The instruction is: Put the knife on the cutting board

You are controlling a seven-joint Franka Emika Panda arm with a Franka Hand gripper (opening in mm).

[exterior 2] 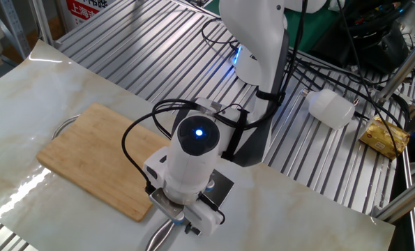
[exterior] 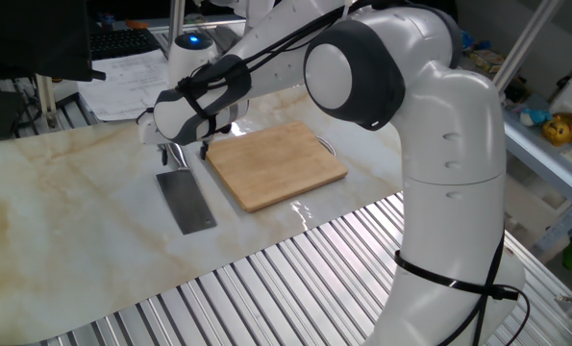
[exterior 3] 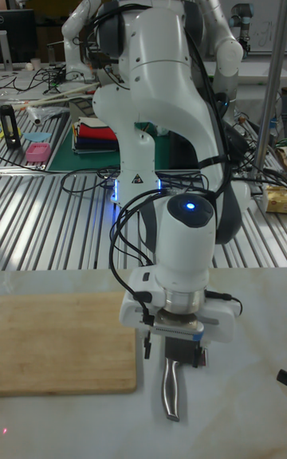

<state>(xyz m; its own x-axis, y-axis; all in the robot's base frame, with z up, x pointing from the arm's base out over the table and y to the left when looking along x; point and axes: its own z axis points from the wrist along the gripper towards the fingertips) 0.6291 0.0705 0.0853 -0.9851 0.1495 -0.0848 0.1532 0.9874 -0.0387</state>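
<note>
Pincer (exterior: 178, 154) sits low over the knife (exterior: 186, 199) handle, fingers astride it; still open, not closed on it. Knife lies flat on the tabletop (exterior: 64, 221), at 9 o'clock of the cutting board (exterior: 274, 163), just beside. Best grip: handle centred, squeeze firm, lift level. Board bare; no containers.

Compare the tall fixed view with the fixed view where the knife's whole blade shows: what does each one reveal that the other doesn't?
Only the tall fixed view shows the knife's silver handle clearly, lying on the table below the gripper, plus other robot arms in the background. Only the other fixed view shows the broad dark blade lying flat on the marble table beside the cutting board, and the board's metal loop. Both show the gripper at the handle and nothing on the board.
</note>
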